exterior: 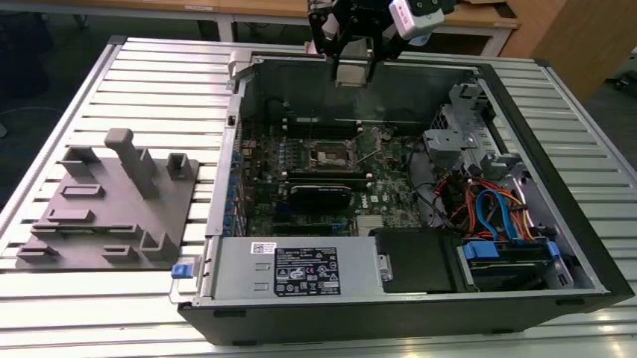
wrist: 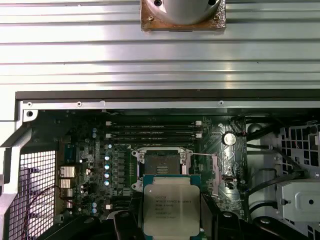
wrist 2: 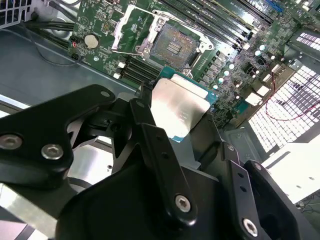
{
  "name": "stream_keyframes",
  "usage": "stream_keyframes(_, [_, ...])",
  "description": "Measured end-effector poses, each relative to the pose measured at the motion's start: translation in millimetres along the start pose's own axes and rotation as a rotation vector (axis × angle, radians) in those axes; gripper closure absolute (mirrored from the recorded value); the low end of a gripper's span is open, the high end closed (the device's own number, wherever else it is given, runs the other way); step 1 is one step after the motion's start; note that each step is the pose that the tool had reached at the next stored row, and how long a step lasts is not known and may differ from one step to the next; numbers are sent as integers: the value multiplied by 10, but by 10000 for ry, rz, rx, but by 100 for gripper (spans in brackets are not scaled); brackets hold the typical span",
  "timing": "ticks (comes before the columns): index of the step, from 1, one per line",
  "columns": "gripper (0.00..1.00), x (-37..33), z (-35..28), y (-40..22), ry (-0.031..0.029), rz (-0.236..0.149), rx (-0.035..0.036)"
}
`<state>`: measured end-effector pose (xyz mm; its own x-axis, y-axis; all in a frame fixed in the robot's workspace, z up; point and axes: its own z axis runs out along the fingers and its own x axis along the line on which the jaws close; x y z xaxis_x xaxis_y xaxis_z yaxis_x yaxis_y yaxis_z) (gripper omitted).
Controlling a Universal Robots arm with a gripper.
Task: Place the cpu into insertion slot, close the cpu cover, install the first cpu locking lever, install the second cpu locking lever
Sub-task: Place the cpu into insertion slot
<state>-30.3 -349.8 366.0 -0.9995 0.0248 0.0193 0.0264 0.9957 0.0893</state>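
My gripper (exterior: 351,68) hangs above the far wall of the open computer case, shut on the cpu (exterior: 350,74), a flat silvery square held by its edges. Both wrist views show the cpu (wrist 2: 177,107) (wrist: 167,207) between the black fingers (wrist 2: 145,122), well above the board. The insertion slot (exterior: 329,155) (wrist 2: 172,47) (wrist: 161,160) lies open on the green motherboard, with its dark centre bare. The cpu cover (wrist 2: 125,30), a thin silvery frame, stands folded back beside the slot.
A grey fixture plate (exterior: 100,201) with upright posts lies at the exterior view's left. Inside the case (exterior: 239,149) are a black card (exterior: 318,195), a power supply (exterior: 289,272), coloured cables (exterior: 488,209) and a metal drive cage (exterior: 453,138). Long memory slots (wrist: 152,131) run beside the socket.
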Motion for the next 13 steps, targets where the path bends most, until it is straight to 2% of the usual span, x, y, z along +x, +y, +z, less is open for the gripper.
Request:
stream_keyframes(7, [46,-1,1,0,-12,122,-2])
stream_keyframes(13, [46,0,5,0,-87,971,-12])
